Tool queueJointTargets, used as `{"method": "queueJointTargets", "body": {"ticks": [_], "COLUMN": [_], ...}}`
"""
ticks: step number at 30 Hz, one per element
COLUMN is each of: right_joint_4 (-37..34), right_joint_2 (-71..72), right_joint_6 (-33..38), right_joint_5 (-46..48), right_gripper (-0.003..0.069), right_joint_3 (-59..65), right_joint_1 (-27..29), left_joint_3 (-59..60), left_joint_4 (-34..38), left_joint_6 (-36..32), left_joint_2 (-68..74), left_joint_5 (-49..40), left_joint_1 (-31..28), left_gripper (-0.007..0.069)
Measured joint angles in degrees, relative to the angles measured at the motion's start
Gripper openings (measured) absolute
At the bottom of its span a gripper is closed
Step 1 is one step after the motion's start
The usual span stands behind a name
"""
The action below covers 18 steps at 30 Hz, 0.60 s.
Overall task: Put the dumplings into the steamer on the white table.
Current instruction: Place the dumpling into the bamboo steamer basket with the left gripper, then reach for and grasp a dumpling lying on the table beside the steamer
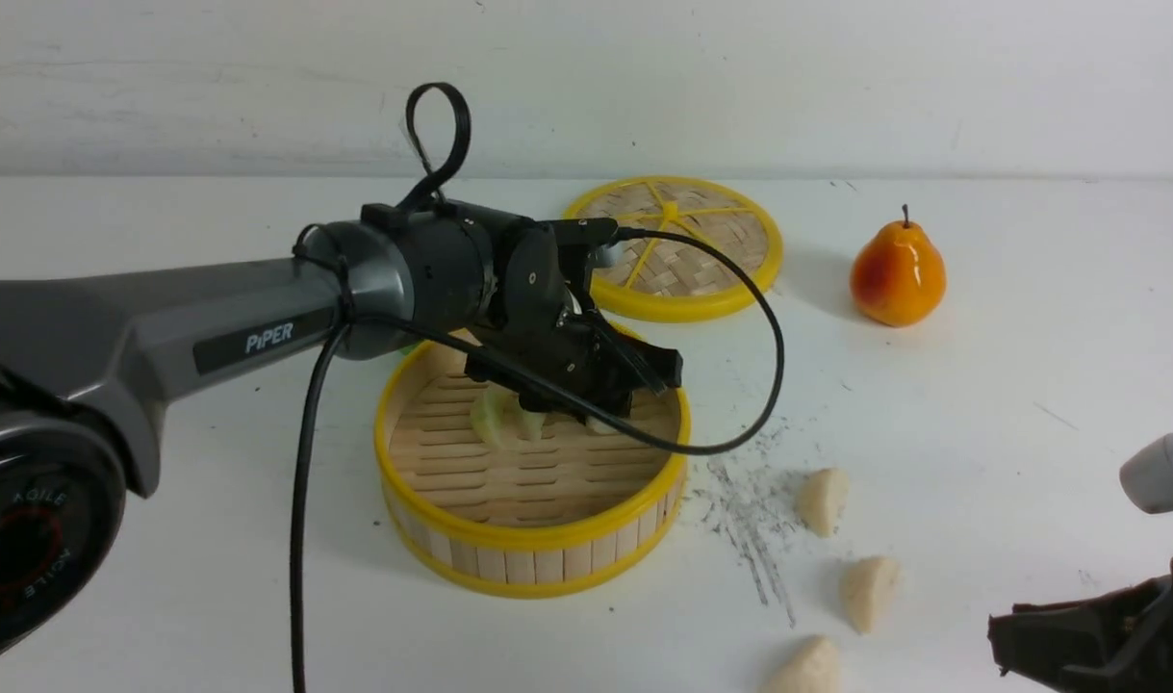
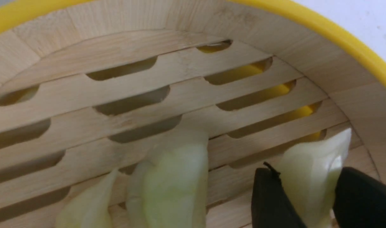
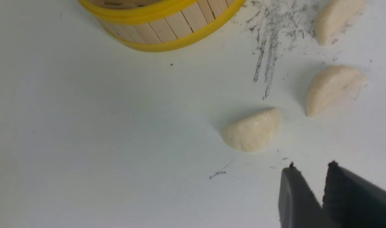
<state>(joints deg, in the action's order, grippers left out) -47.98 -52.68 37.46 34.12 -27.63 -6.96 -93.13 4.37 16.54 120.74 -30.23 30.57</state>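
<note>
While one green dumpling (image 2: 316,155) sits inside the steamer (image 1: 533,563) between the jaws of the left claw (image 2: 305,177), pinched or merely flanked I cannot tell, three cream dumplings (image 3: 251,131) lie on the counter (image 3: 85,126) just beyond the right claw (image 3: 311,167), narrowly parted and empty.

PiPER on left arm (image 1: 163,322), AGILE on joint (image 1: 30,539)

Bright even overhead light, soft short shadows, slightly blurry close-ups
</note>
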Motion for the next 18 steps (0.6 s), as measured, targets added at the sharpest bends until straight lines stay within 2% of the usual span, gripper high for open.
{"method": "queueJointTargets", "body": {"ticks": [4, 11, 15, 18], "right_joint_4": [0.00, -0.20, -0.20, -0.20], "right_joint_2": [0.00, 0.00, 0.00, 0.00], "right_joint_6": [0.00, 0.00, 0.00, 0.00], "right_joint_5": [0.00, 0.00, 0.00, 0.00], "right_gripper": [0.0149, 0.0149, 0.0153, 0.0158], "right_joint_3": [0.00, 0.00, 0.00, 0.00], "right_joint_1": [0.00, 0.00, 0.00, 0.00], "left_joint_3": [0.00, 0.00, 0.00, -0.04], "left_joint_4": [-2.18, -4.93, -5.14, -4.37], "left_joint_6": [0.07, 0.13, 0.13, 0.13], "left_joint_2": [-0.11, -3.24, -5.34, -5.74], "left_joint_5": [0.51, 0.63, 0.95, 2.17], "left_joint_1": [0.00, 0.00, 0.00, 0.00], "left_gripper": [0.0359, 0.0371, 0.0355, 0.0286]}}
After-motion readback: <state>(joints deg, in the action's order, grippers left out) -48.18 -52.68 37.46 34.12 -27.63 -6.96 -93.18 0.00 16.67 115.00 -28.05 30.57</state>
